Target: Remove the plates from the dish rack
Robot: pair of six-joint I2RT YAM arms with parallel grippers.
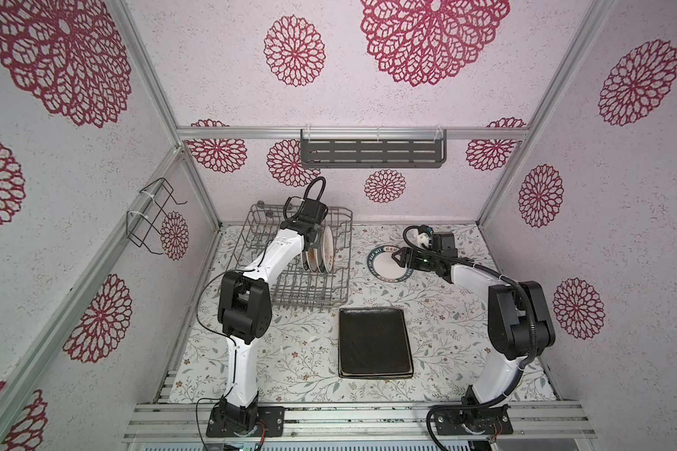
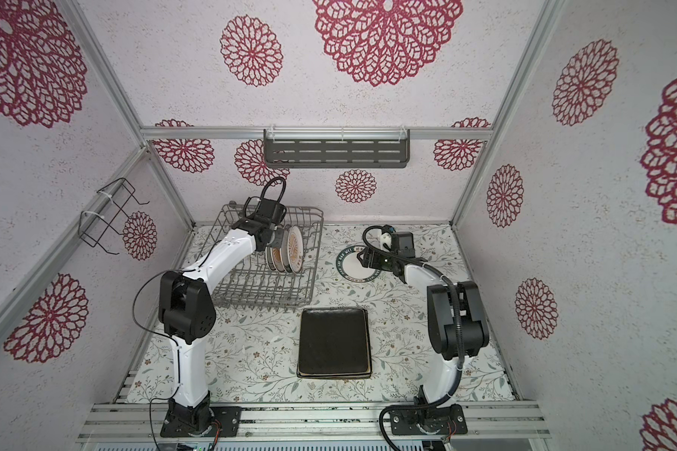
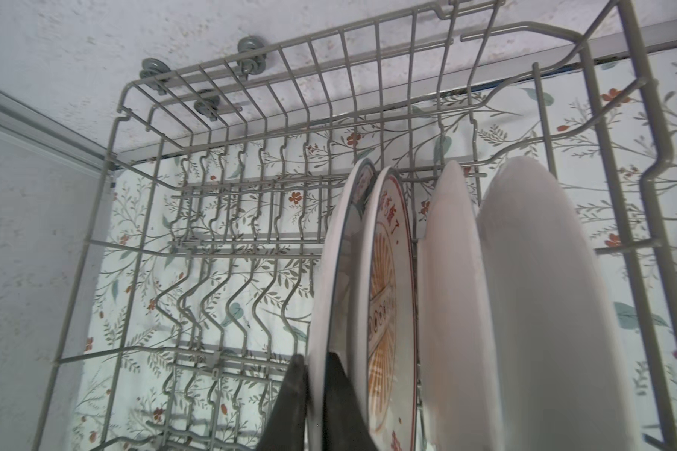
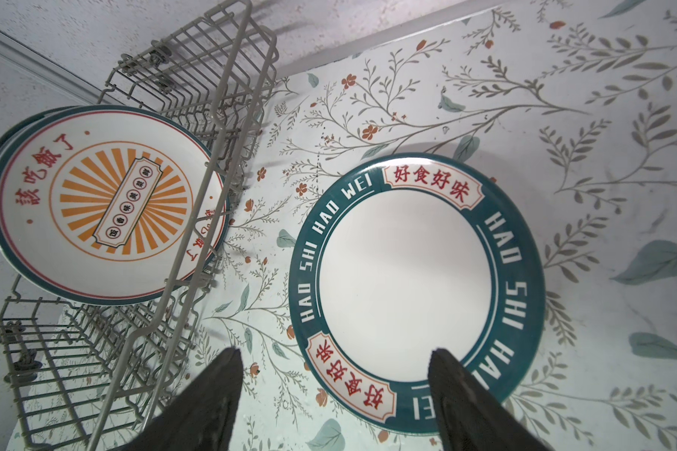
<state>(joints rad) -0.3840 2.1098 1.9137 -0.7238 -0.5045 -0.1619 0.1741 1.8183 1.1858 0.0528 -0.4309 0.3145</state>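
dish rack (image 1: 309, 293), floral tabletop (image 1: 290, 351), medallion walls (image 1: 219, 70)

In both top views the left arm's wrist is covering the left tool (image 3: 315, 359) and much of the first racked plate (image 3: 329, 273) it is pinching. You are getting that grip only from the left wrist view, where the bottom edge is cutting off both fingers (image 3: 290, 410). There the two nearest racked plates (image 3: 544, 312) are blurring into plain white. Under the dark brown plate (image 1: 374, 339) only slivers of edge are showing, too thin for you to count. The right tool (image 1: 398, 259) is hiding part of the teal-rimmed plate (image 1: 382, 269), its lettering showing too small to read from above.
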